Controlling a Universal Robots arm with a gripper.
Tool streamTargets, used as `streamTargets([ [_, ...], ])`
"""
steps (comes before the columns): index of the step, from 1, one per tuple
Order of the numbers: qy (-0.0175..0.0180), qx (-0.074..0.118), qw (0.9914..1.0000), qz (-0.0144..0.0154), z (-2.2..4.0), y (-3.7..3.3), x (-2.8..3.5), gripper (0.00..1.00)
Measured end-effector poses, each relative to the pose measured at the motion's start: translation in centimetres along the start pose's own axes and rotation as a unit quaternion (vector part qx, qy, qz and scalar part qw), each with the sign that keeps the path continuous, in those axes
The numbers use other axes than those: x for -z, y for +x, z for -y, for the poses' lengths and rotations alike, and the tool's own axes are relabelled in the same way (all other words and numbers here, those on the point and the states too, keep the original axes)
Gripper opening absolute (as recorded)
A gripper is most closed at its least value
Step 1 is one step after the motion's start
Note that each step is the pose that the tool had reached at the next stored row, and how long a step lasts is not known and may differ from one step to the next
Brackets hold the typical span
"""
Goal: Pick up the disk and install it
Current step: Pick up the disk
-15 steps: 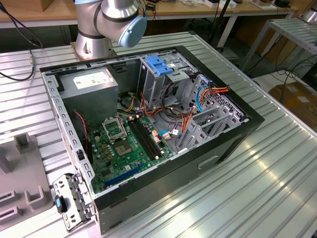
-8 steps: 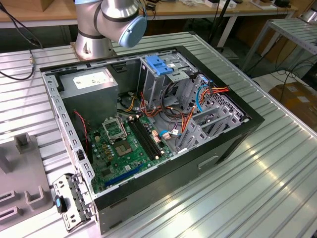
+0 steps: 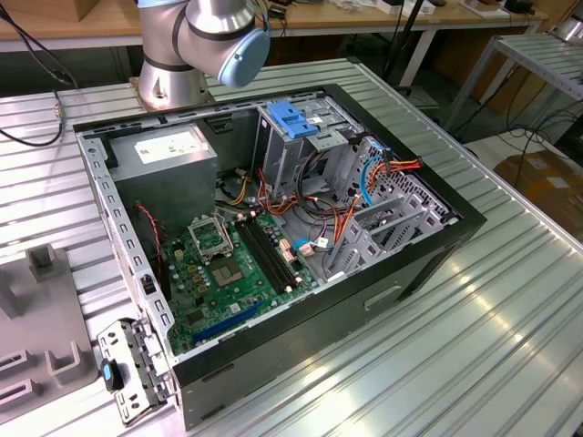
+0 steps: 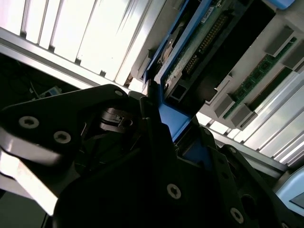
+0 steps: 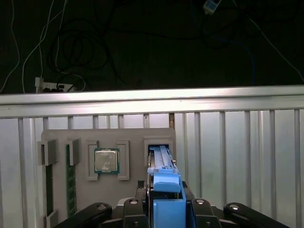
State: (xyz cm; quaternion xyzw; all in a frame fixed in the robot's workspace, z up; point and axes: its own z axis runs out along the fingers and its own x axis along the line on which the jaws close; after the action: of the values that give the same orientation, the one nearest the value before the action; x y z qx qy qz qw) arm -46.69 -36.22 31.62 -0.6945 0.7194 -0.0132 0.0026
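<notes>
Tool (image 5: 164, 208): black, closest to the lens in both wrist views; its two fingers (image 5: 197, 209) are closed against the blue side rails of the disk, one on each side.
Disk (image 5: 161, 164): held on edge between the fingers, with its far end at the slot of a grey tray; in the second wrist view its green circuit-board face (image 4: 194, 47) and blue rail run away from the tool.
Grey tray (image 5: 128, 135): lies flat on the surface just past the tool; a square processor chip (image 5: 106, 160) sits in one pocket and a green memory stick (image 5: 70, 178) in a narrow groove, both beside the disk's slot.
Surface (image 5: 237, 142): ribbed aluminium, ending at a bright edge rail, with dark floor and loose cables (image 5: 71, 42) beyond.
Arm (image 3: 196, 45): its base and shoulder joint, grey with a light-blue cap, stand on the surface behind the computer case; the rest rises out of the exterior view.
Computer case (image 3: 437, 246): lies open on its side, close beside the tray, with a green motherboard (image 3: 228, 273) inside and a light-blue latch plate (image 3: 293, 118) on the drive cage.
</notes>
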Motion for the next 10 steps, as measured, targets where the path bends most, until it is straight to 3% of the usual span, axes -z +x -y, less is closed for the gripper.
streamTargets([
  [10, -0.0001, 0.000, 1.00000, -0.0001, 0.00, 0.00, 0.29, 0.37],
])
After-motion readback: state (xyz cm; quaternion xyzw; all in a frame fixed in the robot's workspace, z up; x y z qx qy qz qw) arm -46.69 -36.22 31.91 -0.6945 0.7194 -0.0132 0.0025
